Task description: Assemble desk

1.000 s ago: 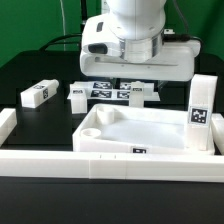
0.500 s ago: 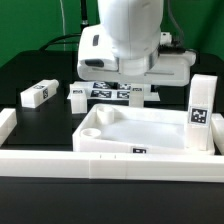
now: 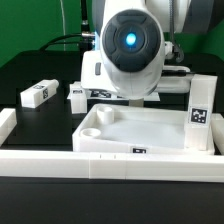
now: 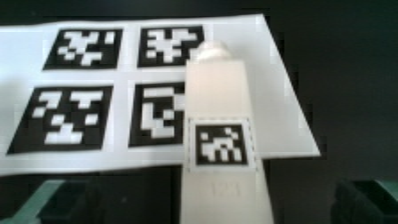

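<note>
The arm (image 3: pixel 130 45) leans over the back middle of the bench (image 3: pixel 30 65), and in the exterior view it hides what is under it. The wrist view shows it: a white leg (image 4: pixel 217 130) lies flat, partly on the marker board (image 4: pixel 107 80), with its tag facing up. The end effector (image 4: pixel 210 198) hangs above this leg with its fingers (image 4: pixel 50 196) spread wide, one on each side, and neither touches it. Nothing is held. I think the fingers are set like this so that they can come down along the long sides of the leg and close on it. The leg runs straight between them, so the line-up looks good to me.

The desk top (image 3: pixel 140 130) lies hollow side up near the front edge of the bench, close against the long white rail (image 3: pixel 60 165). Probably the rail keeps it from sliding when a leg is pressed in. An upright leg (image 3: pixel 200 115) stands at the top's corner on the exterior view's right. It seems to sit in its socket, though I cannot see the joint. Two others lie loose behind the top, toward the bench's edge on the exterior view's left: an outer leg (image 3: pixel 36 94) and an inner leg (image 3: pixel 77 95), a little apart. So most of the work remains, in my judgement. The grasp will need care, because the leg lies low on the thin board.
</note>
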